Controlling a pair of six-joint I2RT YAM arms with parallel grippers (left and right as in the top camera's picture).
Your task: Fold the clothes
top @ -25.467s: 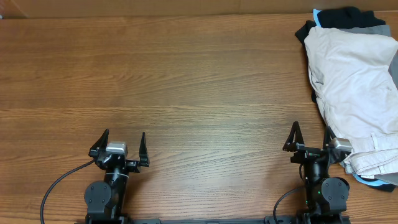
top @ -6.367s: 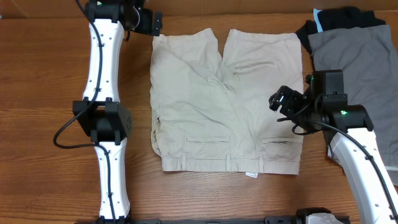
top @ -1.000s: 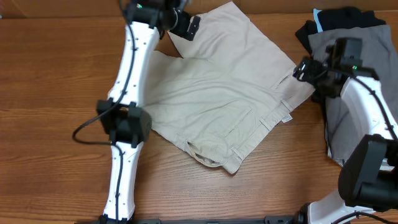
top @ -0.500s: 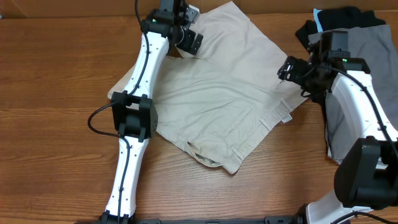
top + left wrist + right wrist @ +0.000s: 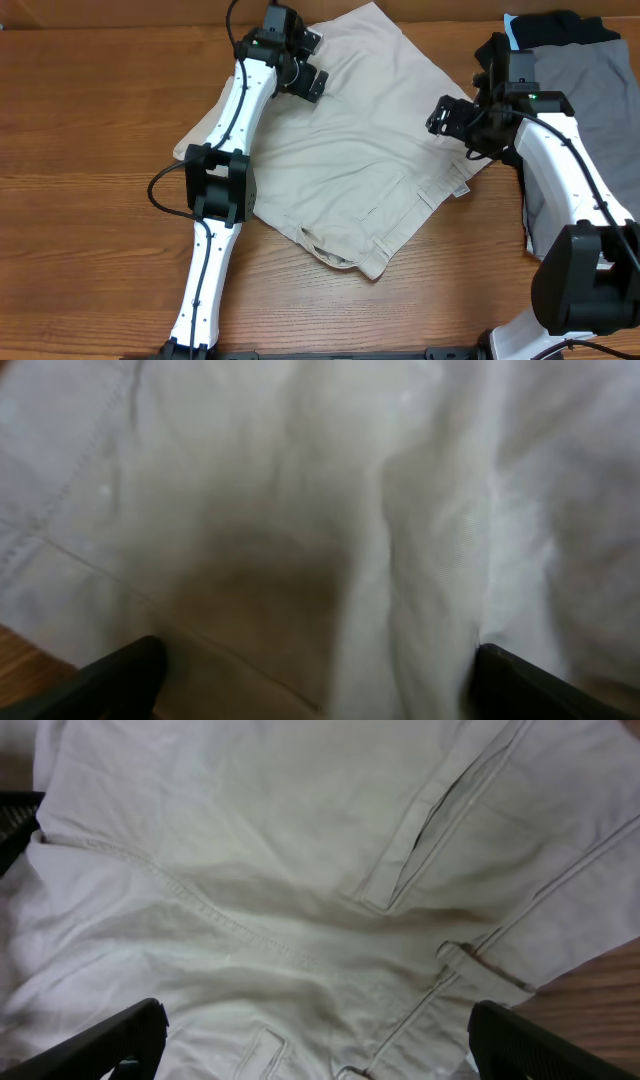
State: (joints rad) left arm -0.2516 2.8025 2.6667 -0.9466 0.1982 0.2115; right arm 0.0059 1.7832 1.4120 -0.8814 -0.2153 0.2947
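Note:
The beige shorts (image 5: 350, 150) lie doubled over on the table, set diagonally, with the waistband and belt loops along the lower right edge. My left gripper (image 5: 311, 66) hovers open over their upper left part. In the left wrist view, rumpled cloth (image 5: 330, 510) fills the frame between the open gripper (image 5: 320, 690). My right gripper (image 5: 443, 114) is open above the right edge by the waistband. The right wrist view shows a welt pocket (image 5: 430, 830) and a belt loop (image 5: 482, 966) just ahead of the open gripper (image 5: 322, 1045). Nothing is held.
A grey garment (image 5: 585, 120) lies at the right edge under the right arm. A black garment with light-blue trim (image 5: 545, 30) is bunched behind it. Bare wooden table (image 5: 90, 150) spreads to the left and front.
My left gripper has moved right and slightly nearer over the shorts. My right gripper has moved slightly left over the shorts' right edge. The shorts have not shifted.

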